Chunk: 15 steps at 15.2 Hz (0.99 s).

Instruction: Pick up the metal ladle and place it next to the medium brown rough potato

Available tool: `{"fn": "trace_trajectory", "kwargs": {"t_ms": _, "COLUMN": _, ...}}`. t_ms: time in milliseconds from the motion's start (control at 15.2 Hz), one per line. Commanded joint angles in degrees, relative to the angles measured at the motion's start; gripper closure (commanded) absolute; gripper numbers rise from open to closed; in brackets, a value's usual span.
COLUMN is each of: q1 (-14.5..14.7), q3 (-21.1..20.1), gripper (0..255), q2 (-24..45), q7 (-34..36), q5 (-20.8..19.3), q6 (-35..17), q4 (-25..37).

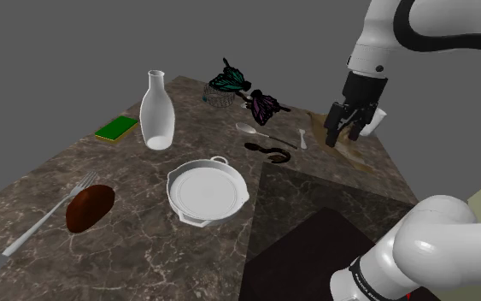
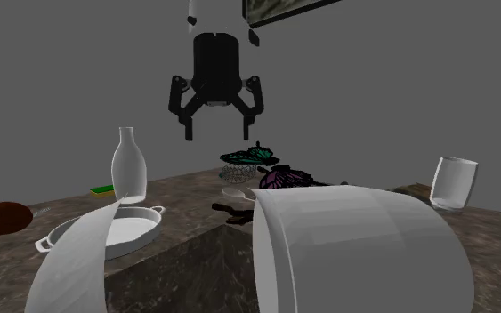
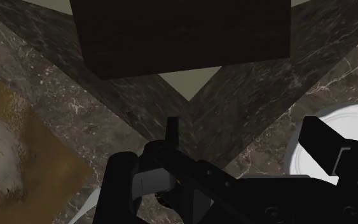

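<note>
Hanging over the upper right of the dark marbled table (image 1: 144, 256) in the shoulder view, the black gripper (image 1: 343, 138) points down with its fingers spread wide, clear of the surface and clasping nothing. The second exterior view shows the same open stance, the gripper (image 2: 217, 133) high in the upper middle of the frame. In the wrist view its fingers (image 3: 117, 184) stand apart over the stone top. The pale grey ladle (image 1: 260, 132) lies flat on the table just above the middle of the shoulder view, left of the gripper and lower than it. Its bowl is toward the frame's left and its handle runs toward the right. A dark squiggly object (image 1: 268, 151) sits just below it. The reddish-brown potato (image 1: 89, 208) rests at the lower left of that view, well apart from the ladle, with a grey fork (image 1: 42, 224) just beside it. A white two-handled pan (image 1: 206, 190) sits between potato and ladle, near the frame's centre. A white bottle (image 1: 156, 111) stands upright at the upper left of the pan, and a green sponge (image 1: 116, 128) lies left of the bottle. Beyond the ladle are a wire basket (image 1: 219, 96) and teal and purple butterfly-like shapes. A glass (image 2: 453, 182) stands at the right of the second exterior view.
</note>
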State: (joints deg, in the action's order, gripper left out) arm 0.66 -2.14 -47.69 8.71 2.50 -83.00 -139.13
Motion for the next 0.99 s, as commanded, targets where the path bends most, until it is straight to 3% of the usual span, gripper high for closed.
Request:
{"fn": "trace_trajectory", "kwargs": {"t_ms": 0, "q1": 0.00, "q3": 0.00, "gripper": 0, "q2": 0.00, "q7": 0.00, "q5": 0.00, "q6": 0.00, "q4": 0.00}}
{"fn": "trace_trajectory", "kwargs": {"t_ms": 462, "q1": 0.88, "q3": 6.01, "gripper": 0, "q2": 7.84, "q7": -13.90, "q5": -6.63, "q6": -13.65, "q4": -2.95}}
{"fn": "trace_trajectory", "kwargs": {"t_ms": 924, "q1": 2.16, "q3": 11.41, "gripper": 0, "q2": 19.74, "q7": -26.71, "q5": -10.58, "q6": -27.50, "q4": -1.39}}
